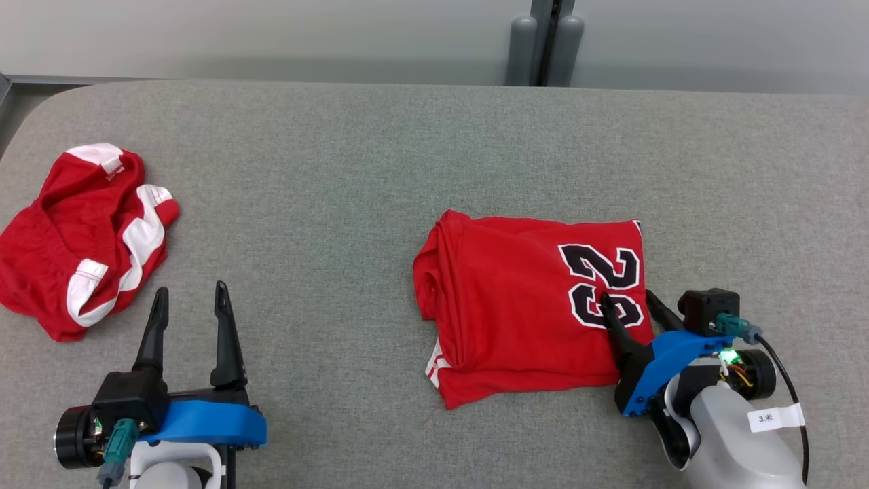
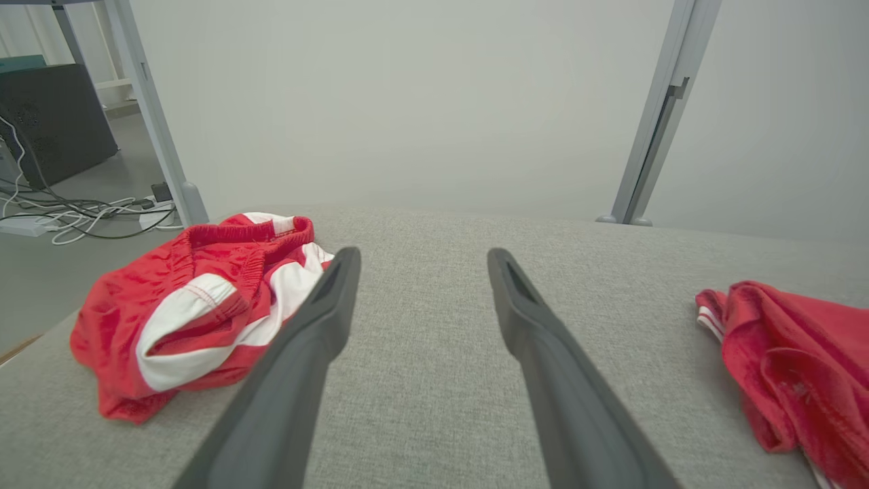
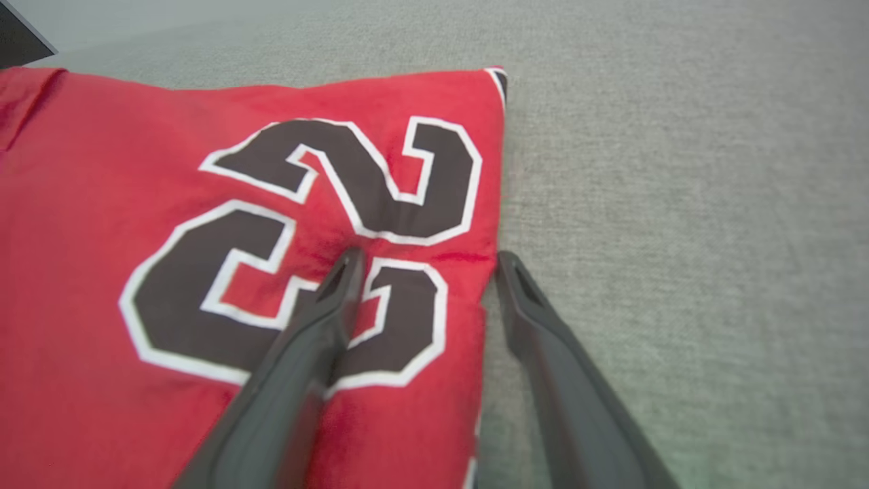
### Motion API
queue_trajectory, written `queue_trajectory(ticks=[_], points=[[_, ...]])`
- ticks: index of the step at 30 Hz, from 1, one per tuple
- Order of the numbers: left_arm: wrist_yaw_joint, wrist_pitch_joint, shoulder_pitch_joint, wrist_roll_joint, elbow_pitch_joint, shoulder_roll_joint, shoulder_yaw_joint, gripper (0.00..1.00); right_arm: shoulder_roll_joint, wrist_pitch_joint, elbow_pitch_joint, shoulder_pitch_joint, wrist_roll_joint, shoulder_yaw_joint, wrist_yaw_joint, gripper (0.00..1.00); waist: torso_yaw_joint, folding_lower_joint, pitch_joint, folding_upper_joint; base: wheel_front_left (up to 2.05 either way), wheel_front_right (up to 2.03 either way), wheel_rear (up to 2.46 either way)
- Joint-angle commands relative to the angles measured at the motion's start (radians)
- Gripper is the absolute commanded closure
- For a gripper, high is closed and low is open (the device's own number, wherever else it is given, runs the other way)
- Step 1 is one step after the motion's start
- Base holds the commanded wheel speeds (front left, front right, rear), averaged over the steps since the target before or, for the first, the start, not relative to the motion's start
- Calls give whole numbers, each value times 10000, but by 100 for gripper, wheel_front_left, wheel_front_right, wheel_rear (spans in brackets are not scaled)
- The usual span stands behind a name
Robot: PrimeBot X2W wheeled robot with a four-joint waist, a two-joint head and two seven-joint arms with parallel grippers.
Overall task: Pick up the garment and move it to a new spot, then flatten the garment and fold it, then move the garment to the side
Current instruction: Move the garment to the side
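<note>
While the crumpled red-and-white shorts (image 1: pixel 81 238) lie at the left end of the grey surface (image 1: pixel 339 170), the left pincer (image 1: pixel 191 291) sits just to their right at the near edge, its two fingers spread wide and holding nothing. Right of centre lies the folded red jersey (image 1: pixel 516 305), flat with its black number facing up. The right pincer (image 1: pixel 627 297) straddles its near right edge, wide open and gripping nothing: one finger (image 3: pixel 319 319) has its tip on the number, the other is over bare surface just beside the cloth.
</note>
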Motion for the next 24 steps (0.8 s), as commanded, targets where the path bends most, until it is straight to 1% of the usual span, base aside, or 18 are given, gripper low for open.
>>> queue_trajectory(ticks=[1,2,3,4,7,13,18,24], points=[[-22,-46,-152,-63,-16,13,17,0,185,24,171,12,101,193,32,0,5,1,9,-1,0,0,0],[-34,-46,-163,-75,-24,7,14,0,215,40,279,-36,229,342,32,0,6,1,14,-1,0,0,0],[-48,-46,-172,-89,-31,-3,8,0,246,-26,326,-80,368,511,34,65,8,1,20,-1,0,0,0],[-59,-46,-184,-99,-41,-9,7,0,264,-132,331,-126,560,621,34,100,13,1,26,-1,0,0,0],[-43,-46,-181,-100,-80,-24,28,0,153,-473,294,-428,776,862,29,100,-19,1,50,-1,0,0,0],[-47,-46,-322,-115,-428,-48,65,0,-672,-871,91,-1317,483,1234,19,100,-242,1,296,-1,0,0,0],[-110,-39,-565,4,-961,-57,82,0,-1477,-895,-45,-2495,138,1819,17,100,-631,1,911,-1,0,0,0],[-184,-36,-1194,222,-1586,86,69,0,-2818,-770,-106,-4104,253,2221,17,100,-1156,1,2134,-1,0,0,0]])
